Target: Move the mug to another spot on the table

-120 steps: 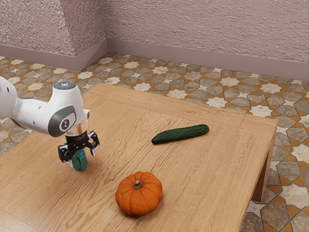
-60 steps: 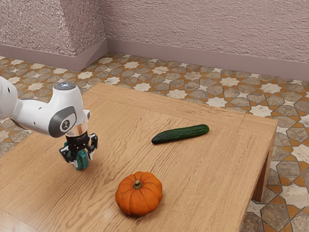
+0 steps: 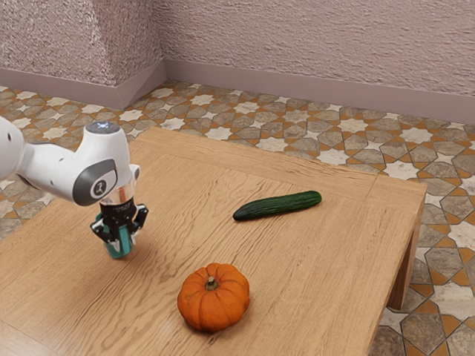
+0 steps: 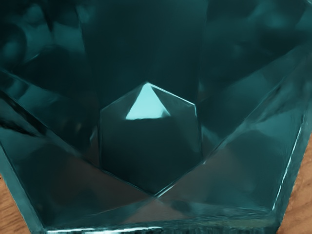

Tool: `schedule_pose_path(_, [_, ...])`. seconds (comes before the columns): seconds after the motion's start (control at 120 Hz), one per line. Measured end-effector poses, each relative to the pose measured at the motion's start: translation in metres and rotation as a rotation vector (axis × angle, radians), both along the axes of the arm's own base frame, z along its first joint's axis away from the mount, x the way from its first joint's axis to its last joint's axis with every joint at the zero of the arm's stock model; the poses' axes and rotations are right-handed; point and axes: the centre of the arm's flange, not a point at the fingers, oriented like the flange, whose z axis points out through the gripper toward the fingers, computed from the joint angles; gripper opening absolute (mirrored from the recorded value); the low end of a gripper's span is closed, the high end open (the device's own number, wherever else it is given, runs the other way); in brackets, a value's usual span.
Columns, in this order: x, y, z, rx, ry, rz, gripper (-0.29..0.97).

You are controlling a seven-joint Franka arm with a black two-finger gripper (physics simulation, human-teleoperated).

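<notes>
The pincer (image 3: 119, 243) is clamped on the teal mug (image 3: 117, 252), held low over the bench (image 3: 312, 252) toward its edge on the exterior view's left. I cannot tell whether the mug's base touches the wood. The grasp looks done. Carrying it to a fresh spot clear of the pumpkin (image 3: 213, 297) and cucumber (image 3: 277, 205), then letting go, appears to remain.

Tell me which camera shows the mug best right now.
The wrist view: the mug shows its faceted teal inside and rim close up. The exterior view gives just a small teal patch between the fingers of the pincer, which grip it.
</notes>
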Motion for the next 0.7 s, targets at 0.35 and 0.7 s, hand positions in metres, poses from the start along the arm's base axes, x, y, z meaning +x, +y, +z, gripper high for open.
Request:
schedule_pose_path(0.35, [0.006, 0.011, 0.007, 0.164, -0.003, -0.168, 0.11])
schedule_pose_path(0.7, [0.013, 0.007, 0.013, 0.272, -0.076, -0.295, 0.03])
